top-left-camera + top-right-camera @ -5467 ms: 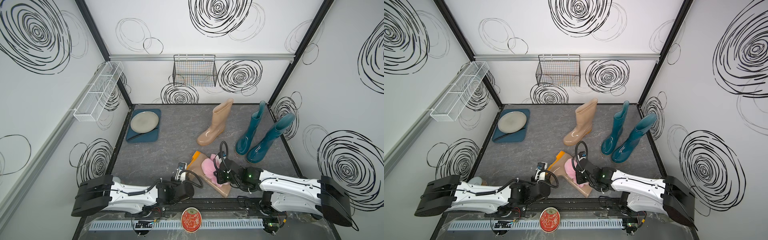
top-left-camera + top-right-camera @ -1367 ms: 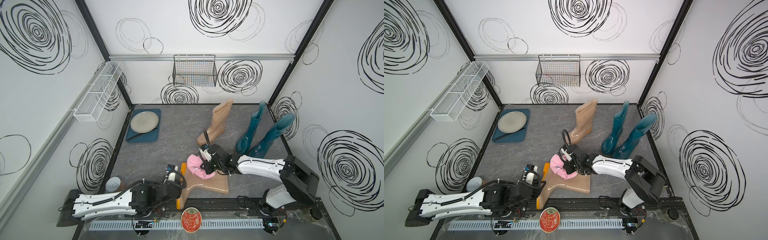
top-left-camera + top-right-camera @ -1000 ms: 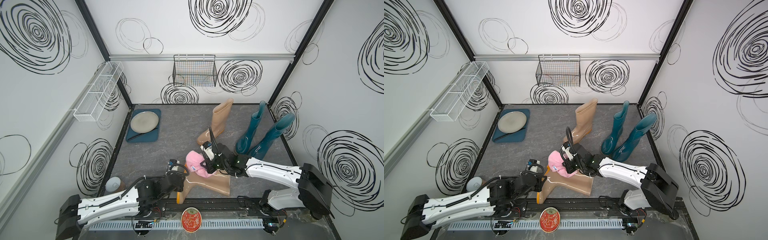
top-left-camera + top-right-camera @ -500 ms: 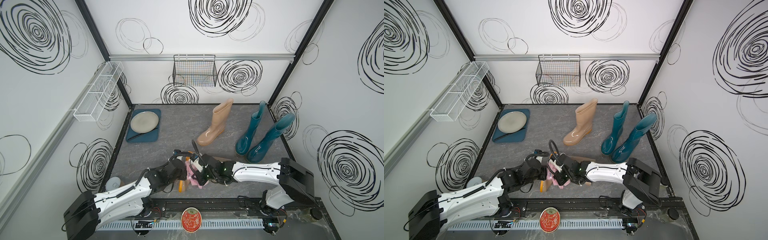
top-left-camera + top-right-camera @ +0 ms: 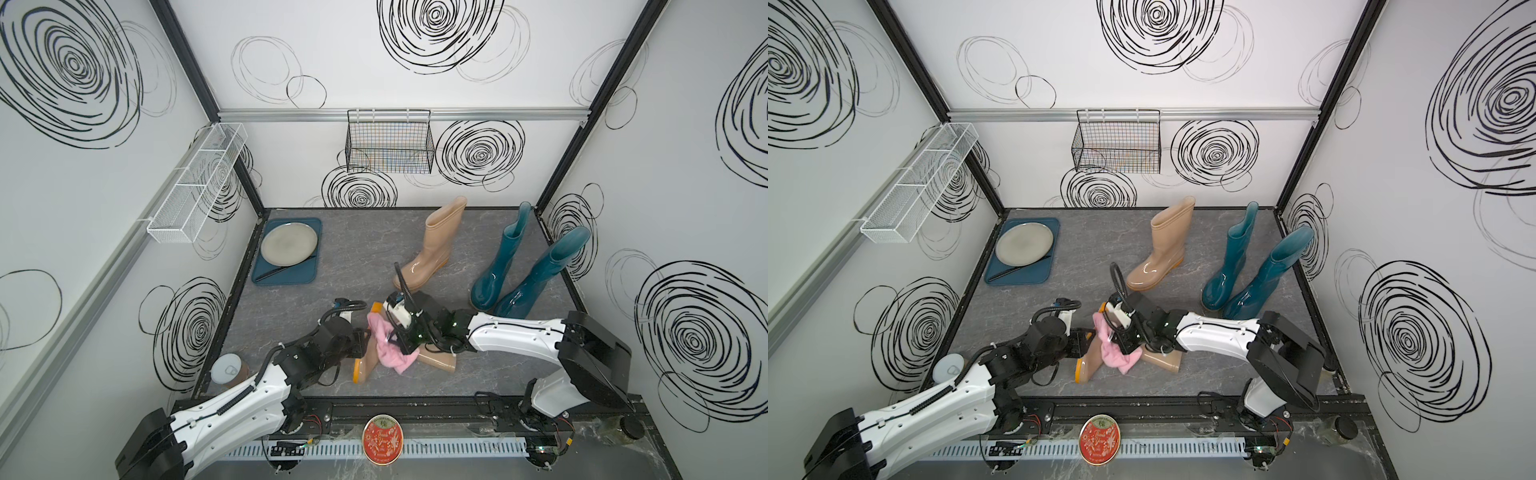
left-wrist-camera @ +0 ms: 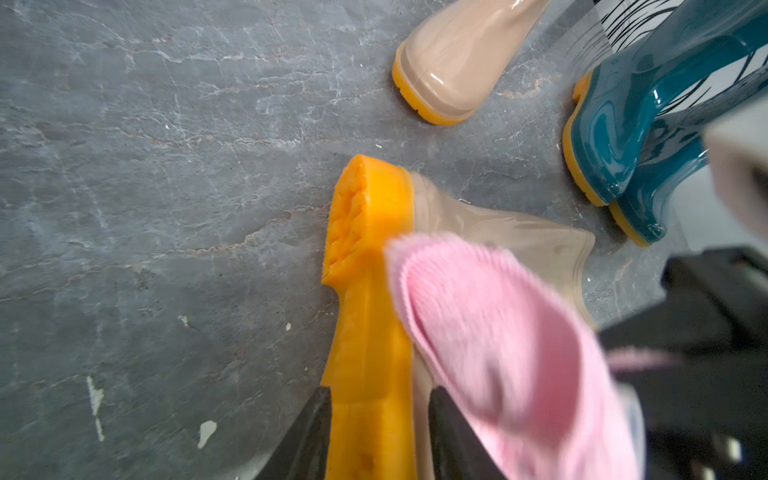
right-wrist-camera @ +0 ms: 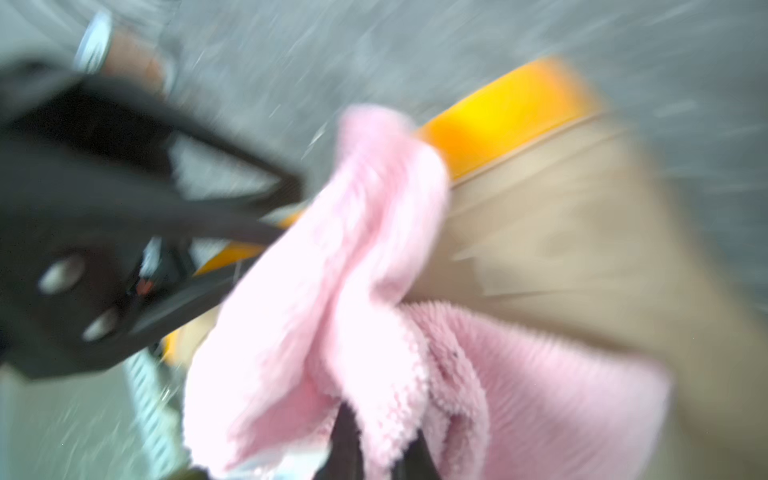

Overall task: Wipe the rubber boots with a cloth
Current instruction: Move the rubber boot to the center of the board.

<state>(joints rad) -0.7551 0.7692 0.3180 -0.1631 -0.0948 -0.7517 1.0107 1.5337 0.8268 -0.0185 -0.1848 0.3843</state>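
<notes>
A beige boot (image 5: pixel 437 360) lies on its side near the front, its orange sole (image 6: pixel 365 291) turned toward my left arm. My left gripper (image 6: pixel 378 403) straddles the foot, one jaw against the sole and one against the upper (image 5: pixel 365 335). The pink cloth (image 5: pixel 388 345) drapes over that boot's ankle, bunched in my right gripper (image 7: pixel 376 432), which is shut on it (image 5: pixel 1125 337). The cloth (image 6: pixel 498 332) covers part of the upper beside the sole. A second beige boot (image 5: pixel 436 241) and two teal boots (image 5: pixel 498 266) (image 5: pixel 544 270) stand upright farther back.
A blue tray (image 5: pixel 307 276) with a grey plate (image 5: pixel 289 243) sits at the back left. A lidded cup (image 5: pixel 226 368) stands by the front left edge. A wire basket (image 5: pixel 388 141) and a white mesh shelf (image 5: pixel 195 183) hang on the walls. A red tin (image 5: pixel 381 438) rests on the front rail.
My left arm has reached farther in and turned the lying boot, so its sole now runs front to back. My right gripper has dragged the cloth leftward over the foot.
</notes>
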